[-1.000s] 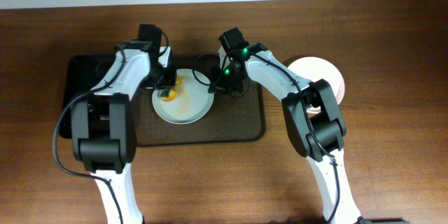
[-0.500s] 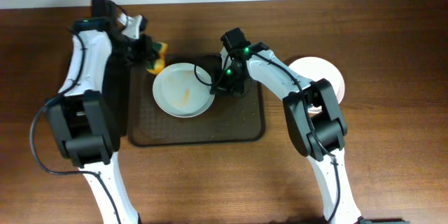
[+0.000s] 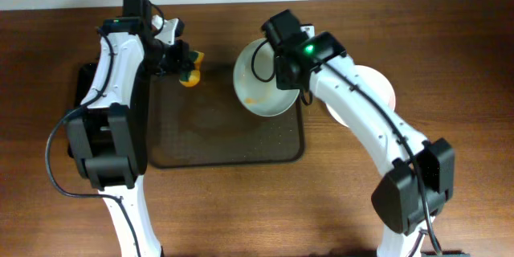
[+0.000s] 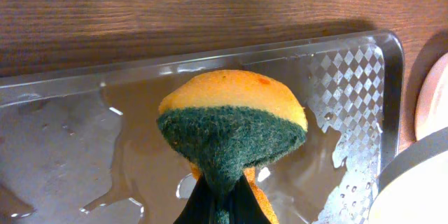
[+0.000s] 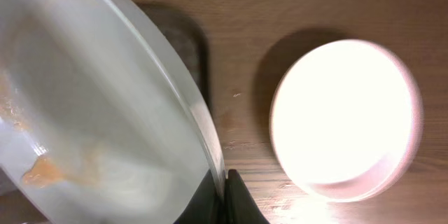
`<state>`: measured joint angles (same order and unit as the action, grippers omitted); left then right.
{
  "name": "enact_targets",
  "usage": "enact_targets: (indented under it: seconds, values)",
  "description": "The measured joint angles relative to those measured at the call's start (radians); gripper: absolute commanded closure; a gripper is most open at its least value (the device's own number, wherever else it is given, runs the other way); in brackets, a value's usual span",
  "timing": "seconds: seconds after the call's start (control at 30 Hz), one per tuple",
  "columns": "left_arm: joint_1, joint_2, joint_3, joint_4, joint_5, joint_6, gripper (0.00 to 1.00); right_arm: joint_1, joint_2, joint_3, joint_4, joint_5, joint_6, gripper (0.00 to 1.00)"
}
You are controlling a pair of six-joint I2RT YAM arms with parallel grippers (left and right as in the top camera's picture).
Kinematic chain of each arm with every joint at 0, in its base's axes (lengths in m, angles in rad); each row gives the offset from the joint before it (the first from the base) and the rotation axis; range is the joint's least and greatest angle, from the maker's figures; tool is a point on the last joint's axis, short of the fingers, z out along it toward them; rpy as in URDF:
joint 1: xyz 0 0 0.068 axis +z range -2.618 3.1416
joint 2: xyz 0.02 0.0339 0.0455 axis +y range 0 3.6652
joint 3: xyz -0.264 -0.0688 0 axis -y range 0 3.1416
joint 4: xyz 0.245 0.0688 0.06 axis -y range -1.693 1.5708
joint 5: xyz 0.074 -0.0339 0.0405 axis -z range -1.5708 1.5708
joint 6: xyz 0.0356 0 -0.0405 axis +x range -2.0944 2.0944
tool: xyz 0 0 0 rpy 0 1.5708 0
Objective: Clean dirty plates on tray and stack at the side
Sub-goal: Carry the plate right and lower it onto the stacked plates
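Observation:
My right gripper (image 3: 284, 79) (image 5: 225, 190) is shut on the rim of a white plate (image 3: 257, 80) (image 5: 91, 105). It holds the plate tilted above the far right corner of the dark brown tray (image 3: 225, 132). An orange sauce smear (image 5: 40, 173) remains on the plate. My left gripper (image 3: 180, 59) (image 4: 224, 199) is shut on a yellow and green sponge (image 3: 191, 71) (image 4: 231, 115) over the tray's far left corner. The tray looks wet in the left wrist view (image 4: 336, 77). A pale plate (image 3: 377, 88) (image 5: 343, 119) lies on the table right of the tray, partly under my right arm.
A smaller black tray (image 3: 84, 88) lies against the brown tray's left side, under my left arm. The wooden table (image 3: 241, 209) extends in front of both trays. A pale wall strip runs along the far edge.
My left gripper carried the sponge off the plate to the tray's far left corner. My right gripper lifted the plate off the tray, tilted it and moved it right.

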<state>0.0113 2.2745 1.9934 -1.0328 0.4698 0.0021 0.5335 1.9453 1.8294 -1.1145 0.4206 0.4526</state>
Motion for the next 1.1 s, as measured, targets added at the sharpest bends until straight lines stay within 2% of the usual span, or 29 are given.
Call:
enact_targets:
  seconds: [0.2, 0.33, 0.4, 0.57, 0.67, 0.73, 0.93, 1.03, 1.1]
  values:
    - [-0.028, 0.000, 0.000, 0.000, -0.063, 0.000, 1.00, 0.249, -0.005, 0.000, -0.034, 0.532, -0.008, 0.96]
    - [-0.028, 0.000, 0.000, 0.000, -0.068, 0.000, 1.00, 0.354, -0.005, 0.000, -0.034, 0.784, -0.010, 0.96]
    - [-0.028, 0.000, 0.000, 0.000, -0.069, 0.000, 1.00, 0.375, -0.005, 0.000, -0.034, 0.861, -0.011, 0.96]
    - [-0.028, 0.000, 0.000, 0.000, -0.086, 0.000, 1.00, 0.378, -0.005, 0.000, -0.034, 0.914, 0.008, 0.96]
    - [-0.028, 0.000, 0.000, 0.000, -0.086, 0.000, 1.00, 0.355, -0.006, 0.000, -0.034, 0.830, 0.046, 0.96]
    - [-0.028, 0.000, 0.000, 0.000, -0.086, 0.000, 1.00, 0.298, -0.013, 0.000, -0.034, 0.695, 0.054, 0.96]
    - [-0.028, 0.000, 0.000, 0.000, -0.087, 0.000, 1.00, -0.201, -0.056, 0.000, -0.112, 0.057, 0.071, 0.96]
    - [-0.028, 0.000, 0.000, 0.000, -0.090, 0.000, 1.00, -0.428, -0.060, -0.032, -0.113, -0.113, 0.070, 0.96]
    - [-0.028, 0.000, 0.000, 0.000, -0.090, 0.000, 1.00, -0.546, -0.063, -0.131, -0.084, -0.157, 0.071, 0.96]
